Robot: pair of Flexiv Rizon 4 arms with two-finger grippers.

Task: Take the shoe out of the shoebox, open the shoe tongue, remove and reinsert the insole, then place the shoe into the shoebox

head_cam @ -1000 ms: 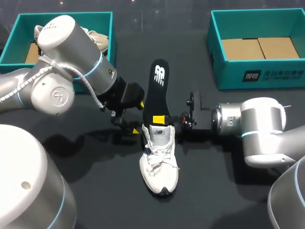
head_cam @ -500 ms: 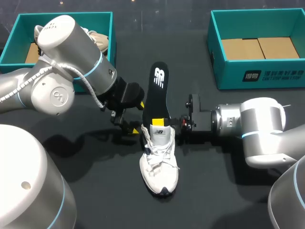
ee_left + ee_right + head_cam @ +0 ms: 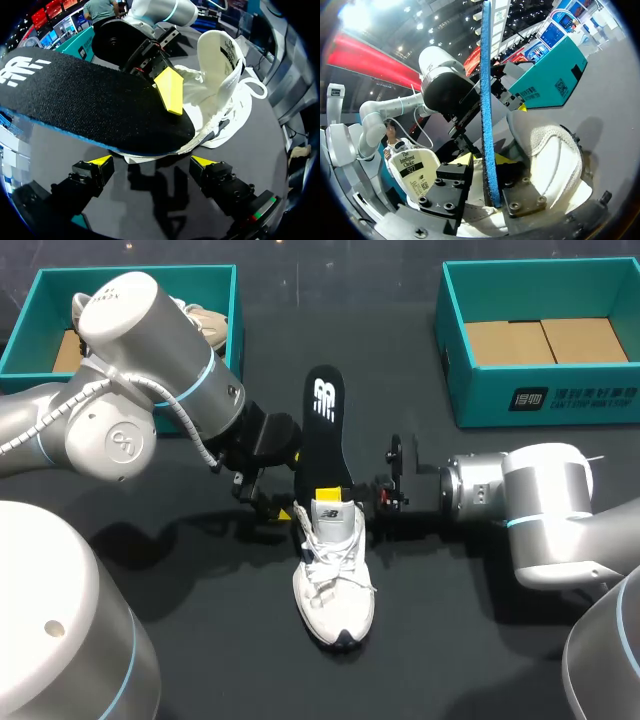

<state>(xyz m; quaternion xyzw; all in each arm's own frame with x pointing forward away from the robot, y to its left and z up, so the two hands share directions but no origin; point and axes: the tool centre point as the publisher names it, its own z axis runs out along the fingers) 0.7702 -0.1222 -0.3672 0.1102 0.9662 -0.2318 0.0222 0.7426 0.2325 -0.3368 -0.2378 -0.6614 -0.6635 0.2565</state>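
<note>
A white shoe lies on the black table, toe toward the front, its tongue standing up. A black insole sticks out of its heel opening, pointing to the back. My right gripper reaches in from the right at the shoe's collar. The insole stands edge-on between its fingers, with a slim gap on one side, so it is open. My left gripper stands open just left of the heel. Its yellow tips sit below the insole and the shoe, touching neither.
A teal shoebox at the back left holds another pale shoe. A second teal shoebox at the back right shows only its cardboard floor. Bare black tabletop lies in front of the shoe.
The insole's far end has swung to the left. My right gripper's fingers have spread a little and shifted slightly left. The left arm has kept still.
</note>
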